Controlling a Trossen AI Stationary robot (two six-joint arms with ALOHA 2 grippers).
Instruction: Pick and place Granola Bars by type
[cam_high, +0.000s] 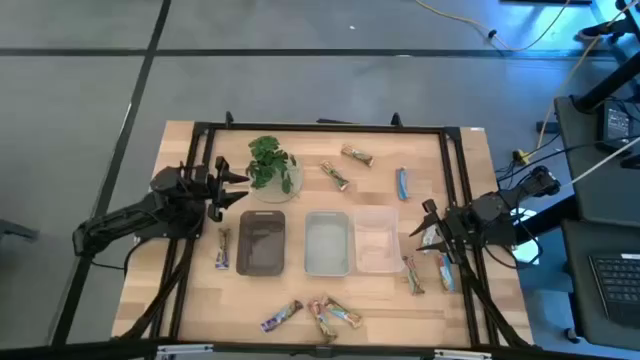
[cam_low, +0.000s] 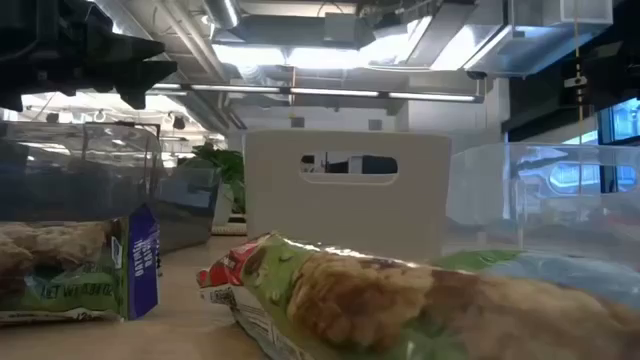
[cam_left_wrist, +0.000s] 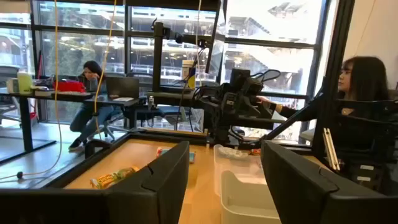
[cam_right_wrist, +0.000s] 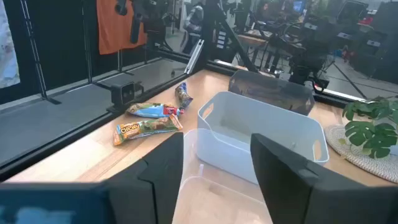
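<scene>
Sorting looks unstarted: all three bins (cam_high: 327, 243) seem empty. The bars (cam_high: 322, 315) lie scattered on the table (cam_high: 190, 300), a cluster at the near edge, three beyond the bins, one left of them, and a few at the right. The left gripper (cam_high: 243, 186) and right gripper (cam_high: 424, 222) both hover with fingers apart, holding nothing.

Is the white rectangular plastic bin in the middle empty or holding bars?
Empty. The white rectangular plastic bin shows a bare floor from above, and the right wrist view shows nothing inside.
</scene>
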